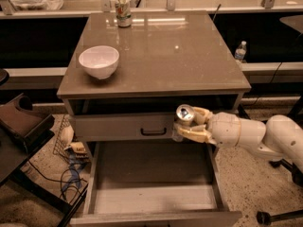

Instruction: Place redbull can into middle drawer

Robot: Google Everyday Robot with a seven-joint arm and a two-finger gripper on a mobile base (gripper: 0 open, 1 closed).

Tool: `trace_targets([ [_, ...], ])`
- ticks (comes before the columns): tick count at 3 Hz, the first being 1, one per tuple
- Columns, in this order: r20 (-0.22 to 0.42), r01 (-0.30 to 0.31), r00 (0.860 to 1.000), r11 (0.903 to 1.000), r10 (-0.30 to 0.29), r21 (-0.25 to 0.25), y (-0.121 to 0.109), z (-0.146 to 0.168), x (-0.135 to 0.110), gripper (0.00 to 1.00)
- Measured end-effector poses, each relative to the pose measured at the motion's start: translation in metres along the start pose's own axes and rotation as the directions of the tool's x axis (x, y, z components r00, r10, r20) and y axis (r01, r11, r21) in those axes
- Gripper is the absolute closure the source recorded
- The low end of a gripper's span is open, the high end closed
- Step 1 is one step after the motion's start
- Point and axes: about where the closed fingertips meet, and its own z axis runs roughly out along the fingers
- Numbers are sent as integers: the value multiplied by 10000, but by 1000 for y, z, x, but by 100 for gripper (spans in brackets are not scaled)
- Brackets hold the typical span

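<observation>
My gripper (185, 125) reaches in from the right on a white arm and is shut on the redbull can (183, 116), whose shiny silver top faces up. The can hangs in the air in front of the closed drawer front with a black handle (153, 132), above the back right part of the open middle drawer (151, 198). The drawer is pulled far out, with a pale floor and thin side walls, and nothing lies in it.
A white bowl (99, 61) sits at the left of the brown cabinet top (180, 51). A shorter green-white-red can (123, 11) stands at its back edge. A water bottle (241, 50) stands behind on the right. Cables and clutter (71, 160) lie on the floor at left.
</observation>
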Motion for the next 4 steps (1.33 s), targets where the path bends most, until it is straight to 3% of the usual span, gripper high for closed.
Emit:
trace_targets([
  [1, -168, -373, 9992, 9980, 365, -513, 23, -6, 36, 100],
  [2, -316, -967, 9950, 9939, 951, -530, 51, -8, 50, 100],
  [3, -317, -968, 9949, 9939, 953, -529, 51, -8, 50, 100],
  [4, -590, -1663, 9846, 9857, 1644, -287, 59, 8, 120, 100],
])
